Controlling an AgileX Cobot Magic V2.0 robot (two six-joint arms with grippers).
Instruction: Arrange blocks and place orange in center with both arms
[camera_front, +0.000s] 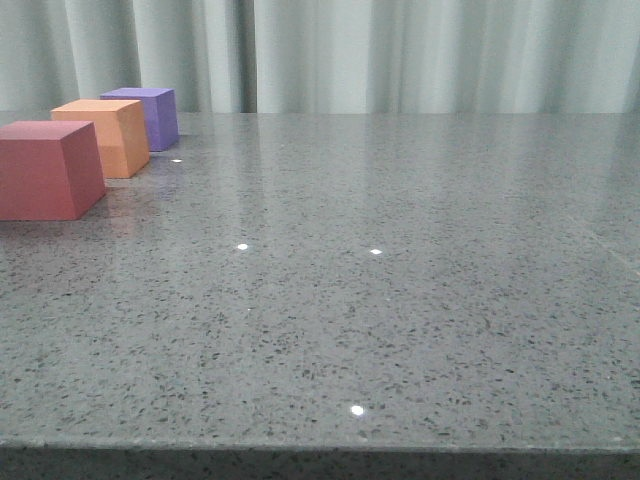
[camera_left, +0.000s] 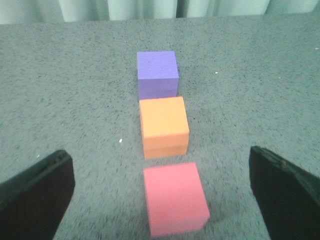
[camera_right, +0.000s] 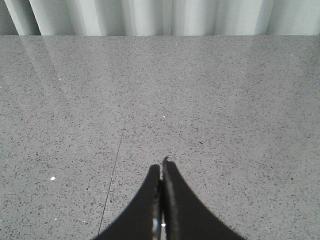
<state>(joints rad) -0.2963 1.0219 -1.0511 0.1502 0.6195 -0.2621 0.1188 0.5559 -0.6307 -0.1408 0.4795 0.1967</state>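
Observation:
Three cubes stand in a row at the table's far left. The red-pink cube (camera_front: 45, 168) is nearest, the orange cube (camera_front: 105, 136) is in the middle, and the purple cube (camera_front: 145, 115) is farthest. In the left wrist view the red-pink cube (camera_left: 175, 197), orange cube (camera_left: 164, 126) and purple cube (camera_left: 157, 74) line up with small gaps. My left gripper (camera_left: 162, 192) is open wide, its fingers (camera_left: 35, 195) either side of the red-pink cube and well apart from it. My right gripper (camera_right: 161, 172) is shut and empty over bare table. Neither gripper shows in the front view.
The grey speckled table (camera_front: 380, 300) stretches to the right and front, with its front edge low in the front view. A pale curtain (camera_front: 400, 50) hangs behind the table's back edge.

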